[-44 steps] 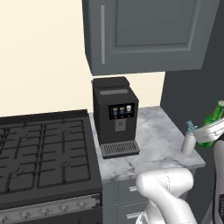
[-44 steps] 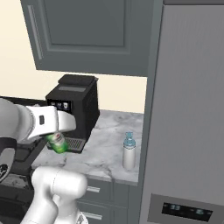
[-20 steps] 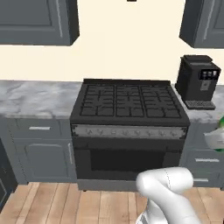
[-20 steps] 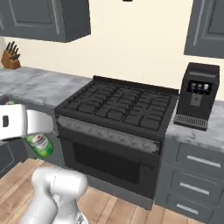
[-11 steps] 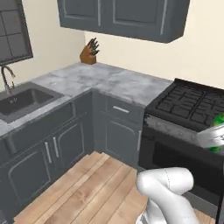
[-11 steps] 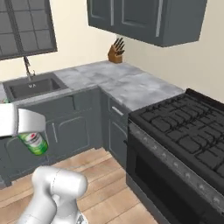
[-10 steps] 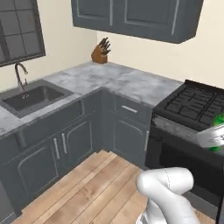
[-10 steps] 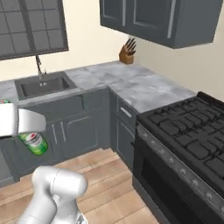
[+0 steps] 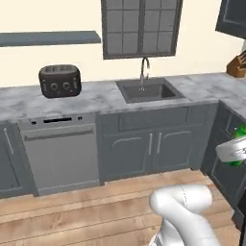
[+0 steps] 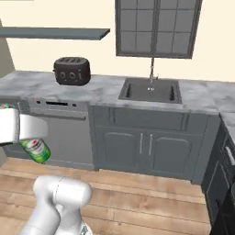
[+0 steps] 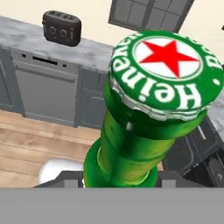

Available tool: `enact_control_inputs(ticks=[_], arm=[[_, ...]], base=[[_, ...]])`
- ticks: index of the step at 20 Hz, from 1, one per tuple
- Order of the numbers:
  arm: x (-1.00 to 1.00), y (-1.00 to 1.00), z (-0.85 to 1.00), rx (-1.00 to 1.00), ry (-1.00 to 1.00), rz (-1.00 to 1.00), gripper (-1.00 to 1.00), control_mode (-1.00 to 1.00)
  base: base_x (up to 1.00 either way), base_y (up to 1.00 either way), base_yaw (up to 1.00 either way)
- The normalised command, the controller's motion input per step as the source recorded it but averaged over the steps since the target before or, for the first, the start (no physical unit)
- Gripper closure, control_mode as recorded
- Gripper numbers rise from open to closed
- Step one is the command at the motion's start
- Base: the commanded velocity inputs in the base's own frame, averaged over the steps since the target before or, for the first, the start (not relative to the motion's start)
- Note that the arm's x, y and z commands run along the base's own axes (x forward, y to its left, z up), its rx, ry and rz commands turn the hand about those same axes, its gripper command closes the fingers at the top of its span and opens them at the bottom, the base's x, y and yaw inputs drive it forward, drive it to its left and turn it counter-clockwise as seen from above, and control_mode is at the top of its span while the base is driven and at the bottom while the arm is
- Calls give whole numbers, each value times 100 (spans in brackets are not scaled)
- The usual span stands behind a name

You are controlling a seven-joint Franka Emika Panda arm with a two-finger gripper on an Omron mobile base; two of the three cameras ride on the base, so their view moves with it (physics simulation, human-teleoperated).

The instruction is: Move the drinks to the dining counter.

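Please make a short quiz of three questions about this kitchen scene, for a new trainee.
1. True or false: the gripper is shut on the green bottle.
2. What stands on the counter to the left of the sink? A) a kettle B) a toaster C) a pan
3. Fill in: the cap of the bottle shows a red ____.

Key
1. True. The bottle hangs in the grip above the wooden floor.
2. B, the dark toaster.
3. star
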Motion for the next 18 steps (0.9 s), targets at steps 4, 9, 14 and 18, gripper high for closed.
enact_control_inputs(ticks=[4,9,14,18], arm=[[0,0,0,0,0,0,100,100],[0,0,0,0,0,0,100,100],[0,0,0,0,0,0,100,100],[0,0,0,0,0,0,100,100]], base=[[0,0,100],[0,0,100],[0,0,100],[0,0,100]])
